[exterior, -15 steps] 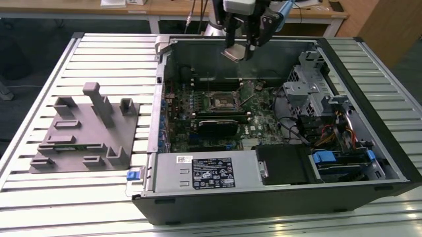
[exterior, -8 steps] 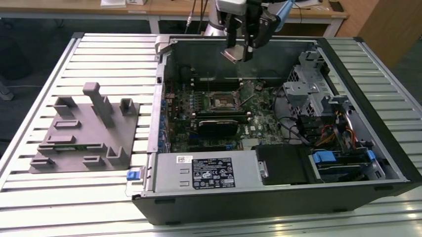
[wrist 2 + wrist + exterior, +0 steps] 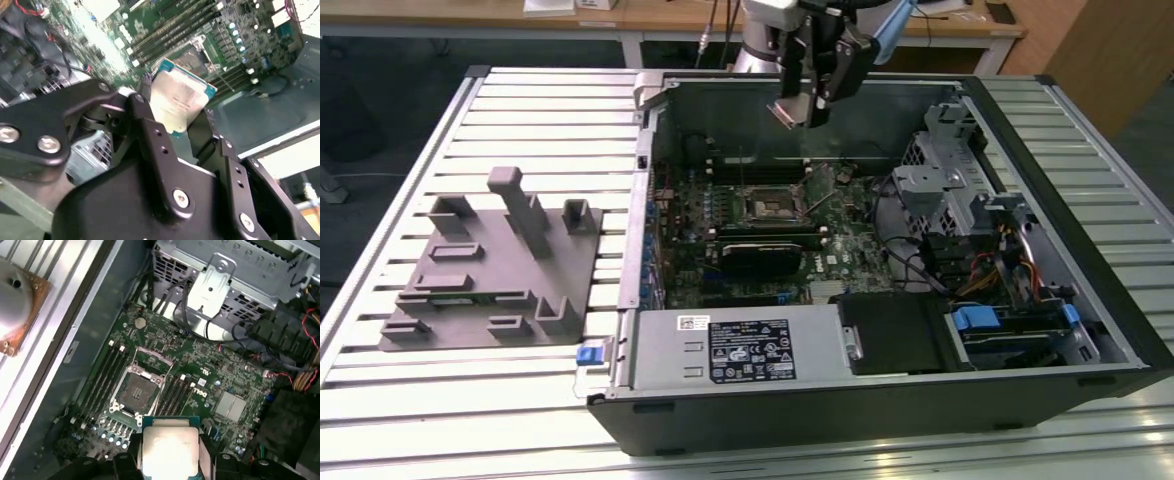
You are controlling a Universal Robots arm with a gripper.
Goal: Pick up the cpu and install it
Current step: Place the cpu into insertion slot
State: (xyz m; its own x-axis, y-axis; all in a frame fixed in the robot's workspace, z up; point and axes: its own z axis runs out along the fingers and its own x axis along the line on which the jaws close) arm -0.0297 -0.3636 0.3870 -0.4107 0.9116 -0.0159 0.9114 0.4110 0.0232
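Exterior view: my gripper (image 3: 801,112) hangs high over the open computer case (image 3: 854,415), near its far wall, pinching the cpu (image 3: 782,113). Both wrist views agree: fingers (image 3: 207,457) clamp two opposite edges of the chip, pale metal top facing the cameras. Cpu is in the air, clear of the motherboard (image 3: 235,375). I see the socket (image 3: 136,388) below it, apart from it. Grey fixture block (image 3: 480,270) sits on the slatted table (image 3: 400,420), at the exterior view's left of the case.

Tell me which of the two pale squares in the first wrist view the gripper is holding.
The cpu, clamped in the gripper above the green motherboard; the other pale square lies flat on that board.
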